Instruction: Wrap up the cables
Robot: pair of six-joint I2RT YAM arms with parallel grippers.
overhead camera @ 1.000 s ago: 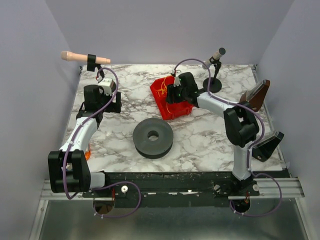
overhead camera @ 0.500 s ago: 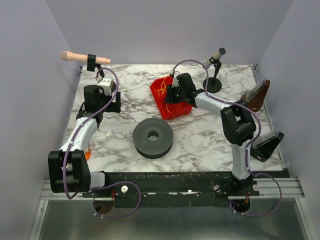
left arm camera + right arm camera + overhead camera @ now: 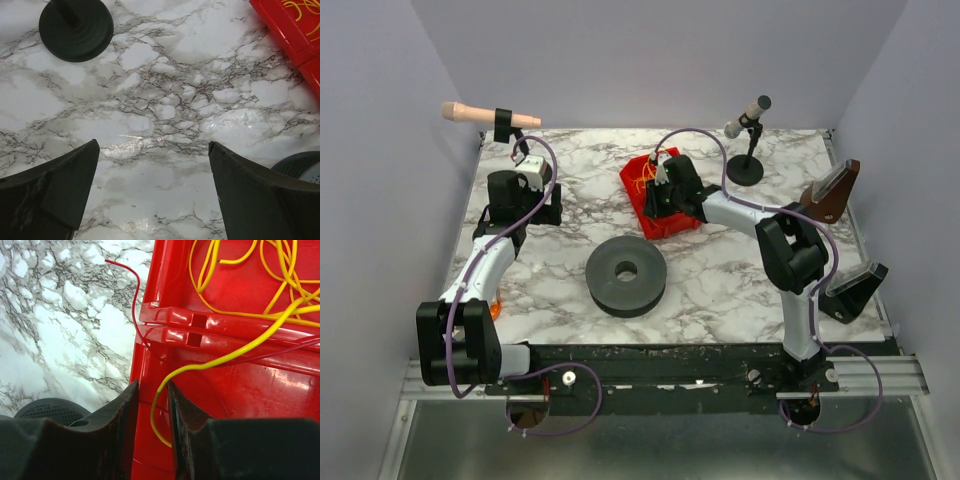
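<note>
Step in hand: picking one cable out of the bin, with wrapping not begun. The thin yellow-orange cables (image 3: 280, 270) lie tangled in the far compartment of the red plastic bin (image 3: 215, 322). One strand runs over the cross wall into the near compartment and curls down between the jaws of the right gripper (image 3: 153, 390). The jaws stand at a narrow gap, wider than the strand, so by the look nothing is clamped or grasped yet. A thin dark-red wire (image 3: 134, 295) hangs over the bin's left wall just beside the strand, so there is a risk of pinching both. The left gripper (image 3: 152, 145) is spread wide and empty, hovering over the white marble surface (image 3: 165, 100), apart from the bin. A dark grey round spool (image 3: 605, 275) sits on the surface between the arms, near the bin, with no cable on it. Next move, probably: the right gripper pinches only the yellow strand, lifts it clear of the tangle without dragging the bin, and carries it toward the spool. The left gripper is likely needed to steady the spool or the free end.
</note>
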